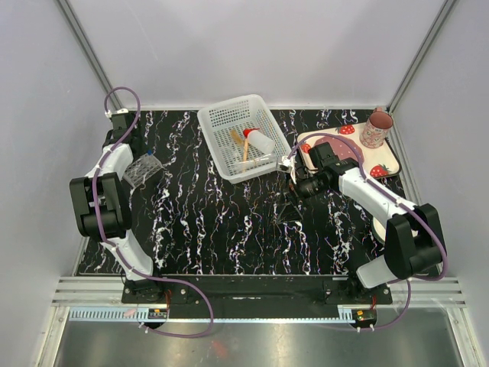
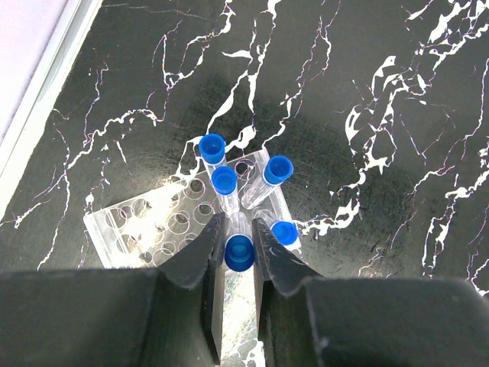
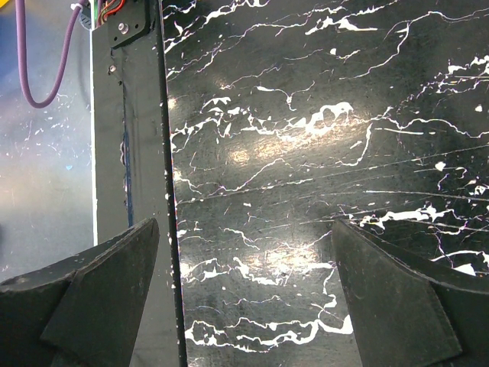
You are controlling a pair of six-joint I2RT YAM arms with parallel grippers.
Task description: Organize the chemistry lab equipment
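Observation:
In the left wrist view my left gripper (image 2: 238, 223) is shut on a small clear tube with a blue cap (image 2: 239, 253), held upright over the near end of the clear tube rack (image 2: 145, 225). Several more blue-capped tubes (image 2: 224, 180) stand or lean in the rack. From above, the left gripper (image 1: 137, 162) sits over the rack (image 1: 145, 172) at the table's left. The red-capped squeeze bottle (image 1: 259, 141) and thin orange sticks (image 1: 238, 142) lie in a white basket (image 1: 218, 116). My right gripper (image 1: 294, 186) is open and empty over bare table (image 3: 260, 191). I cannot make out the funnel.
The strawberry-print tray (image 1: 386, 157) with a pink plate and pink mug (image 1: 377, 128) sits at the back right, just behind my right arm. The black marble table (image 1: 229, 229) ends at white walls on the left, right and rear.

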